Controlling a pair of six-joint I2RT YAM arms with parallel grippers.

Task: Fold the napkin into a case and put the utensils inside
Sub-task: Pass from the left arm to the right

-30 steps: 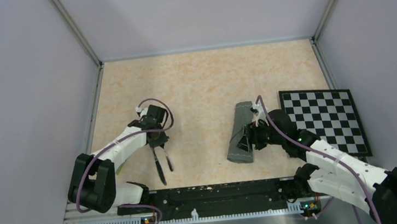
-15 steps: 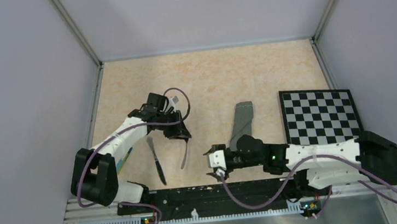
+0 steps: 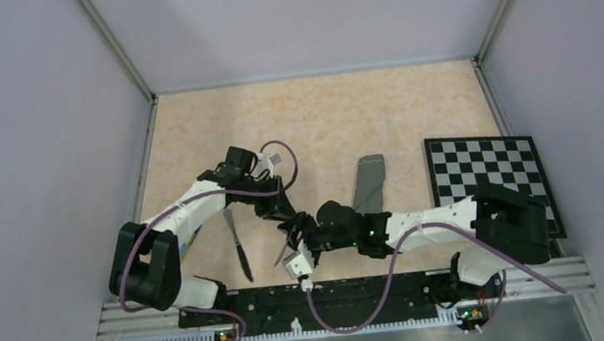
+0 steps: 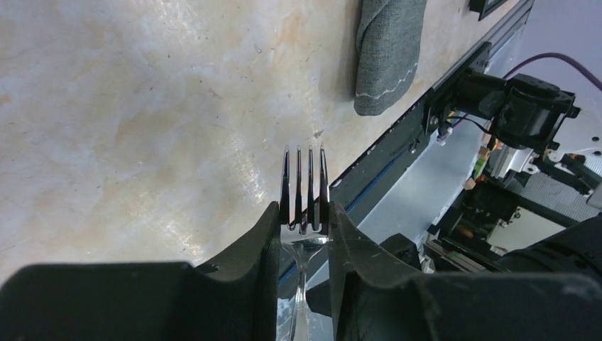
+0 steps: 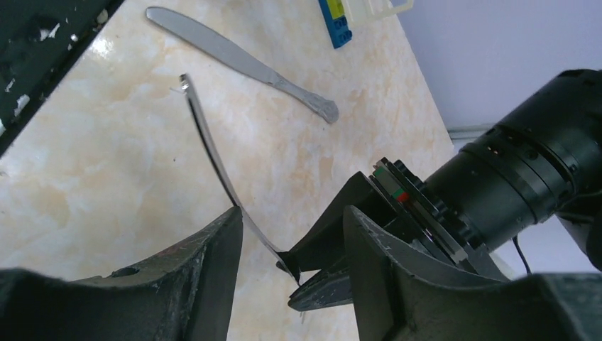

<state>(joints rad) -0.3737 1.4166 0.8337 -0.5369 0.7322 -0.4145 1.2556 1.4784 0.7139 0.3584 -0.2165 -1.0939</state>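
My left gripper [image 3: 284,214] is shut on the silver fork [image 4: 304,177], pinching it just below the tines and holding it above the table, handle hanging toward the front. In the right wrist view the fork's handle [image 5: 210,142] runs between the fingers of my right gripper [image 5: 291,213], which is open around it. The knife [image 3: 239,245] lies flat on the table to the left, also visible as the knife [image 5: 241,60]. The napkin [image 3: 367,182], folded into a narrow grey case, lies right of centre, with nothing on it.
A black-and-white checkered board [image 3: 492,181] lies at the right. The black rail [image 3: 335,292] runs along the near edge. A blue and yellow piece [image 5: 334,18] sits near the left arm's base.
My left gripper picked up the fork and carried it right. My right arm left the napkin and swung left, bringing its open jaws around the fork's handle.
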